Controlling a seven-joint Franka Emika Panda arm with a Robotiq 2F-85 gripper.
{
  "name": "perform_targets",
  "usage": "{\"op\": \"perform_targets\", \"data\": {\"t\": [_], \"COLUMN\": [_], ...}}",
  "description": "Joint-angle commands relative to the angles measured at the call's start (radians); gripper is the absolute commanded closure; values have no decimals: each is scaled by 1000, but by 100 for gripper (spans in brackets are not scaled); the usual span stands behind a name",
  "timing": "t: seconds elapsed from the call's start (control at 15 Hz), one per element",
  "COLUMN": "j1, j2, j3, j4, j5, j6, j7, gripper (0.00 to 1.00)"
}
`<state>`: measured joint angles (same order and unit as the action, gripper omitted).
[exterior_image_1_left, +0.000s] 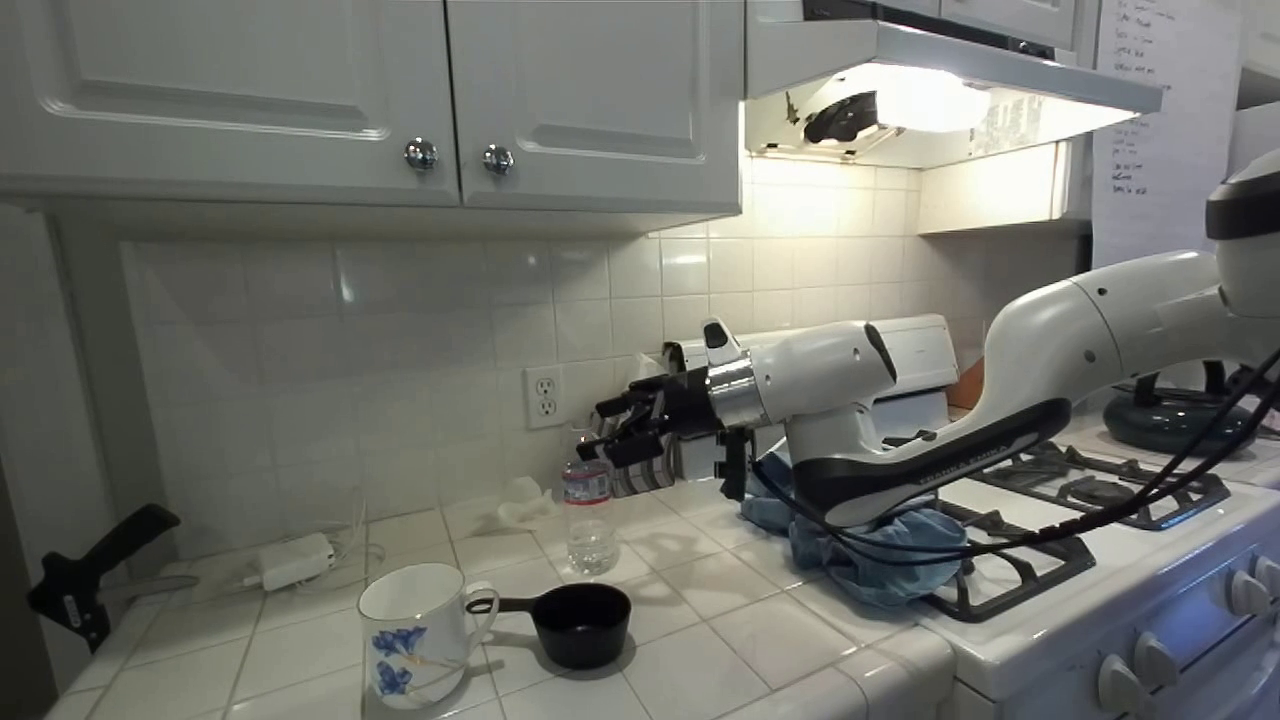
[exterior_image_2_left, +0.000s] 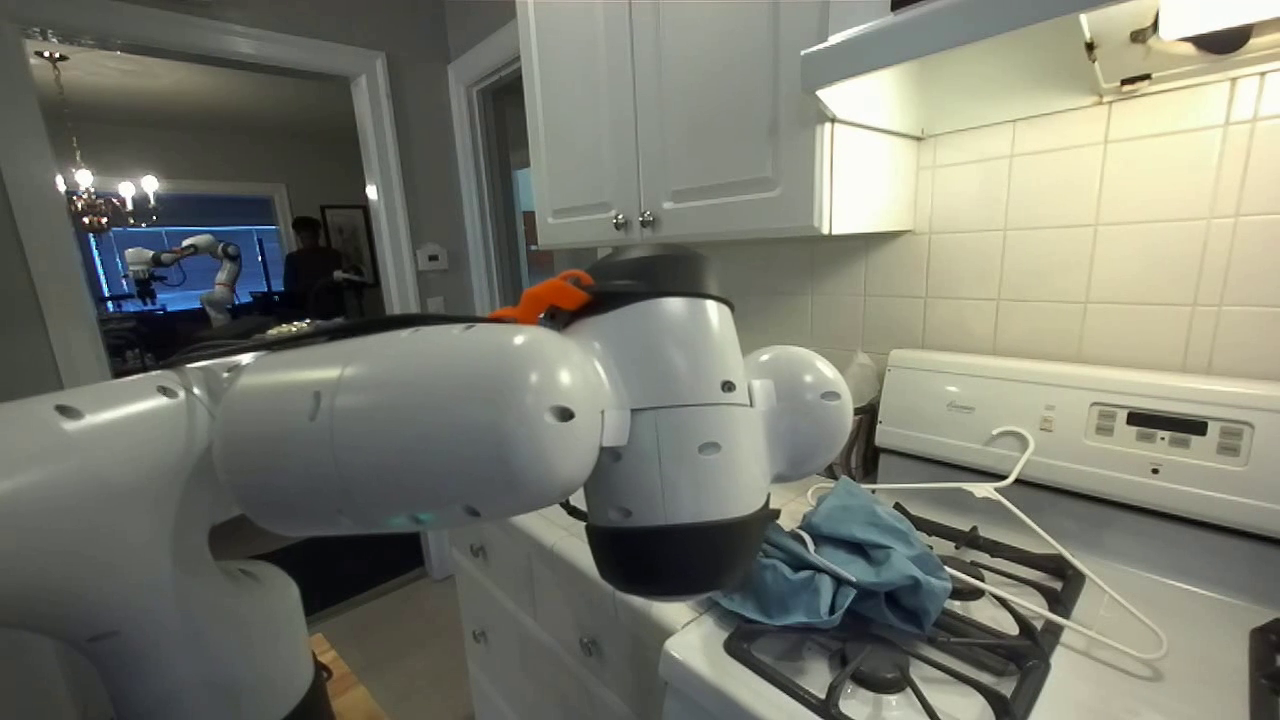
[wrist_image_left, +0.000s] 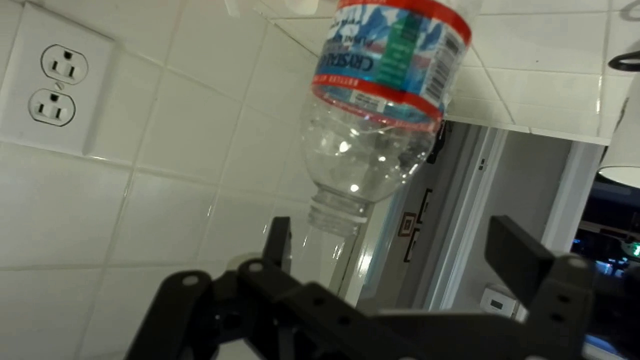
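The bottle (exterior_image_1_left: 590, 510) is clear, thin plastic with rounded shoulders and a ridged neck, wrapped by a red-edged blue label; it stands upright on the bench (exterior_image_1_left: 760, 620) just below the centre of the frame in an exterior view. Glazed white square tiles with darker joints face the bench. Lower left of centre, a glossy white mug (exterior_image_1_left: 415, 640) carries painted blue flowers, and just right of it sits a matt black round pan (exterior_image_1_left: 582, 625), its slim handle overlapping the mug's loop in the picture. Toward the lower right of an exterior view, a crumpled blue cloth (exterior_image_2_left: 860, 560) lies in soft folds over a dark burner grate (exterior_image_2_left: 800, 665).

The tool (wrist_image_left: 397, 245), black and jointed, has its fingers spread wide across the lower part of the wrist view. The bottle's neck shows in their gap, nearer the left-hand tip in the picture, with space visible on either side.
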<state>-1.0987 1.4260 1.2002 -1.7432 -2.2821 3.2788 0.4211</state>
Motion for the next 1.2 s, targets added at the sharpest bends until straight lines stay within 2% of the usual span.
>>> {"op": "perform_targets", "data": {"t": [0.0, 0.13, 0.2, 0.47, 0.53, 0.6, 0.93, 1.07, 1.13], "j1": [37, 53, 61, 84, 87, 88, 101, 108, 111], "j2": [-32, -31, -30, -25, -21, -16, -5, -3, -2], "j3": [-23, -29, -33, -47, -47, -47, -53, -58, -60], "j4": [54, 78, 89, 121, 127, 132, 164, 178, 183], "j5": [37, 42, 44, 46, 44, 41, 39, 39, 38], "j6": [60, 80, 88, 112, 115, 120, 160, 179, 186], "j7": [10, 14, 16, 30, 32, 35, 46, 55, 59], "gripper": [3, 26, 30, 60, 62, 58, 25, 23, 25]}}
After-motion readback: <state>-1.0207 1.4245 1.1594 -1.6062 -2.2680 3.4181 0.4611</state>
